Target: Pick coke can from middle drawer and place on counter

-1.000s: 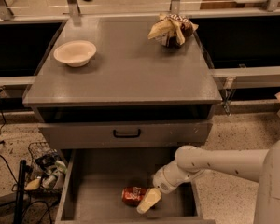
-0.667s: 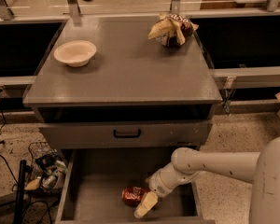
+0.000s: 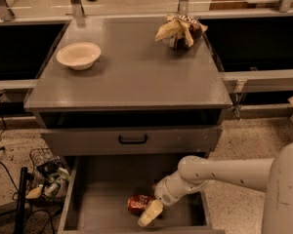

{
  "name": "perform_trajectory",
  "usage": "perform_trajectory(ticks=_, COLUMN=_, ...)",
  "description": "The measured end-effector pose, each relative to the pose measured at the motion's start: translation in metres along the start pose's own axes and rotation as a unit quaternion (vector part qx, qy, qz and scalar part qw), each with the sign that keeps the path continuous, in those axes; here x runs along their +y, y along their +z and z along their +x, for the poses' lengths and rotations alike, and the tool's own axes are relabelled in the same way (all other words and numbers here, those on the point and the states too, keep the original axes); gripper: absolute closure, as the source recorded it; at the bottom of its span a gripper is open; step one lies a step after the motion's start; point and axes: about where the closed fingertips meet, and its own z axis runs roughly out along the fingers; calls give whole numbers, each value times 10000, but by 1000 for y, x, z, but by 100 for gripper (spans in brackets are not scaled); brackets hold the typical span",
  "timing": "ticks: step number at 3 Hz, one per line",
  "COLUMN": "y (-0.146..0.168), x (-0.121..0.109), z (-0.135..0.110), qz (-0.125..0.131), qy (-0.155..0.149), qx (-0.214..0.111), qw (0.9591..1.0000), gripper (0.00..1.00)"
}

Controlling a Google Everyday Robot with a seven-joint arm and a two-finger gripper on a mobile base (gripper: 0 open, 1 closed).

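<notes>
We count one coke can (image 3: pixel 138 204), one white bowl (image 3: pixel 78 55), one snack bag (image 3: pixel 179 29), one middle drawer (image 3: pixel 102 199), one counter (image 3: pixel 132 77), and one gripper (image 3: pixel 149 213), at lower centre beside the can.

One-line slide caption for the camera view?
Gripper low in the open middle drawer, beside the coke can on its floor.

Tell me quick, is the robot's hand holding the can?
Gripper: in the drawer, right beside the can; it is open.
</notes>
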Motion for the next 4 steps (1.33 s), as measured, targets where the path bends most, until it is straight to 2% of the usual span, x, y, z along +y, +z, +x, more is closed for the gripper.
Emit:
perform_trajectory(ticks=1, y=8, x=-3, z=-5, qz=-13, qy=114, qx=-157, qw=9998, gripper=0)
perform_trajectory(ticks=2, y=8, x=-3, z=-5, qz=-13, qy=114, qx=-156, qw=9998, gripper=0)
perform_trajectory(ticks=3, y=35, x=-9, z=-8, qz=-212, qy=209, qx=-184, qw=9994, gripper=0)
perform_trajectory(ticks=4, y=35, x=-9, z=-8, qz=-212, qy=209, qx=-184, qw=9994, gripper=0)
